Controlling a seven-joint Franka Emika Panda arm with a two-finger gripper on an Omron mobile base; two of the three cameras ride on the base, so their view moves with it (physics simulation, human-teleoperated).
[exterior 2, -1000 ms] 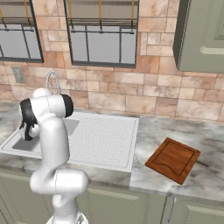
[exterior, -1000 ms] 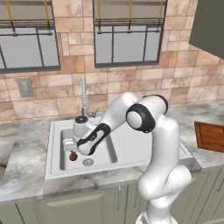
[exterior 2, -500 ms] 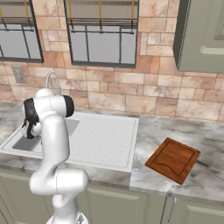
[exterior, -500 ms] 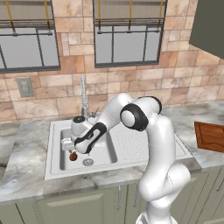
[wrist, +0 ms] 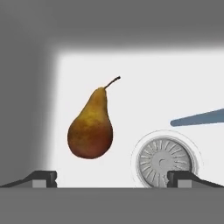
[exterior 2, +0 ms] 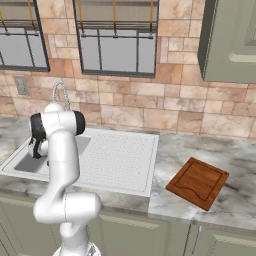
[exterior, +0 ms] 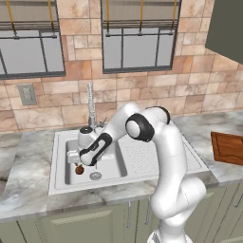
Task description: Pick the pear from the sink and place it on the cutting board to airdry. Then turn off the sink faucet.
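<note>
pear [wrist: 90,128] lying flat in the sink [exterior: 61,142], stem toward the far wall, drain [wrist: 164,159] beside, pincer [wrist: 111,178] spread wide

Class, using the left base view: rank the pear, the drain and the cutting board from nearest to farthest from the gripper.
1. The pear, on the basin floor right below the gripper.
2. The drain, just right of the pear in the basin.
3. The cutting board, far right on the counter.
</note>
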